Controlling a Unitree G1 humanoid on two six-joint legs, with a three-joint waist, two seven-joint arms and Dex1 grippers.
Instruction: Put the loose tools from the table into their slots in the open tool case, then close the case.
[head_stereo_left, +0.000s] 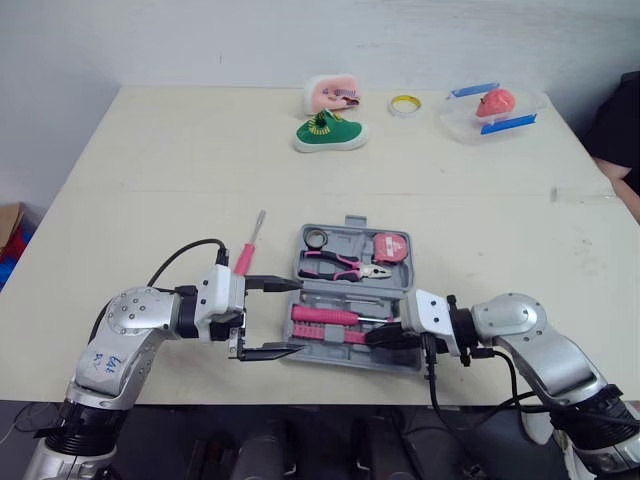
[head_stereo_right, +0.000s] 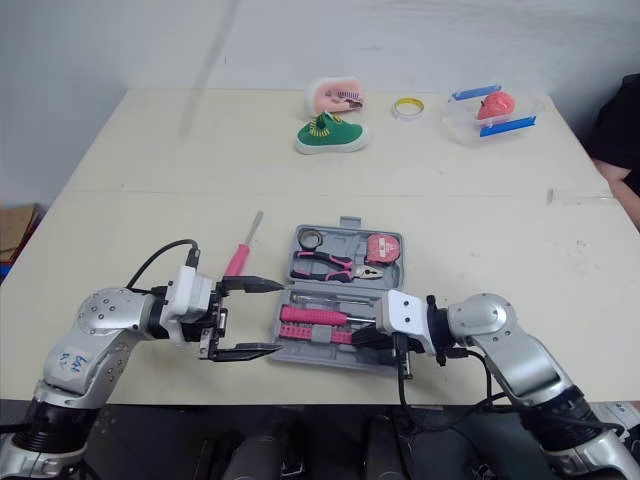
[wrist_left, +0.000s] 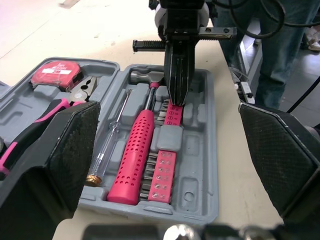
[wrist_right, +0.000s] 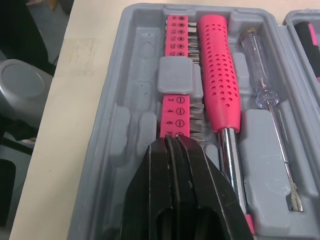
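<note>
While the pink screwdriver (head_stereo_left: 247, 250) lies loose on the table (head_stereo_left: 150, 180), just beside the tool case (wrist_right: 122, 130) on its left side, we have both grippers working the case's near half, not the screwdriver.

Right gripper (wrist_right: 171, 147): fingers pressed together, nothing between them, tip down on the pink bit holder (wrist_right: 175, 112). We read that as a poke, prob. to seat the strip flat in its recess or to pin the case so it won't slide. We can't tell which.

Left gripper (head_stereo_left: 290, 318): fingers wide apart, empty, held level at the case's left end w/ the near tray's end between them. Looks to us like a brace against sideways shove, or a pre-grasp on the tray edge.

Case is open flat. Hammer (wrist_right: 216, 75) w/ pink handle and the clear tester driver (wrist_right: 265, 95) sit beside the bits. Pliers (head_stereo_left: 340, 265) and tape measure (head_stereo_left: 390, 246) are in the far half.

Est. progress: most tools slotted, one loose, lid not shut. Next, in our view: left arm backs off and turns to the screwdriver, since it's nearest. Grey recesses beside the bit holder look vacant, but which one fits it we can't say.

Risk: if the strip isn't seated, the lid may not close.
</note>
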